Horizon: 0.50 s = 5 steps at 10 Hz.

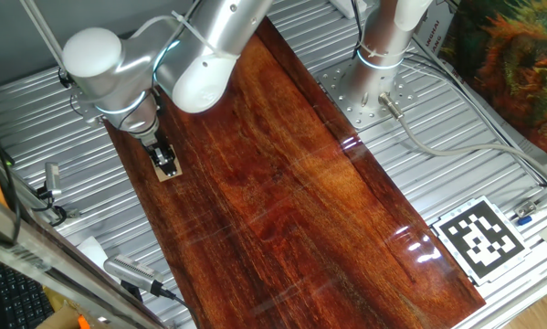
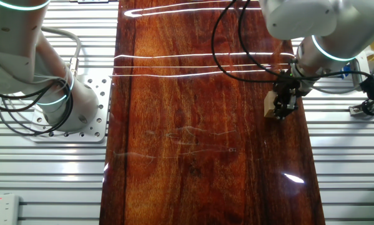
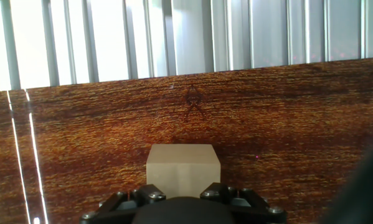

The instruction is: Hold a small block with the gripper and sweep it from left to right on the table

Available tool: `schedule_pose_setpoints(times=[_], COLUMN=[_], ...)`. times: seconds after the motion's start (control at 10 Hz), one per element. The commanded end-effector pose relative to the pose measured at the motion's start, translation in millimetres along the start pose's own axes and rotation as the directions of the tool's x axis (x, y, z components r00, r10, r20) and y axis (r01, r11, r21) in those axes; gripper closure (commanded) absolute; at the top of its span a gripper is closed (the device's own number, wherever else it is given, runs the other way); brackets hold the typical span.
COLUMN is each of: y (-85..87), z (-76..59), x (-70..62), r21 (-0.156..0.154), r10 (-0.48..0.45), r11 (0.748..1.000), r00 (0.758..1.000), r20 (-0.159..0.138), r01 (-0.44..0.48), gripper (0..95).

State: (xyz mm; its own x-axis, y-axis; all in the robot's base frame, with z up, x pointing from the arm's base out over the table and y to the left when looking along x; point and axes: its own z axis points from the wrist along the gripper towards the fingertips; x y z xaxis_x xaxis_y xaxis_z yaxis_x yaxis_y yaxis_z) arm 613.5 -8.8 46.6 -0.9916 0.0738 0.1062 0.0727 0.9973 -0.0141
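Gripper [image 1: 166, 163] is right over the small block [image 1: 170, 171], both black fingertips at the top of the tan cube, and the cube rests on the table [image 1: 291, 201]. Spot is hard against one long edge of the board, closer to the far end than the middle. From the hand view the block [image 3: 183, 170] shows under the fingertips, with the ribbed grey metal surface [image 3: 174, 37] just past the board edge.

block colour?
Light tan, plain wood, no markings. The small block shows best in the hand view, against the reddish-brown table.
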Motion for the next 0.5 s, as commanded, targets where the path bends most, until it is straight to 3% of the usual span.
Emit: schedule_pose_setpoints(times=[0.1,0.5], y=[-0.1,0.6], z=[3.2,9.6], x=[-1.3,-4.3], r21=[0.001,0.003], r10=[-0.001,-0.001], r11=[1.000,1.000], r00=[1.000,1.000], r20=[0.000,0.006], r01=[0.001,0.001], gripper=[95.0,95.0])
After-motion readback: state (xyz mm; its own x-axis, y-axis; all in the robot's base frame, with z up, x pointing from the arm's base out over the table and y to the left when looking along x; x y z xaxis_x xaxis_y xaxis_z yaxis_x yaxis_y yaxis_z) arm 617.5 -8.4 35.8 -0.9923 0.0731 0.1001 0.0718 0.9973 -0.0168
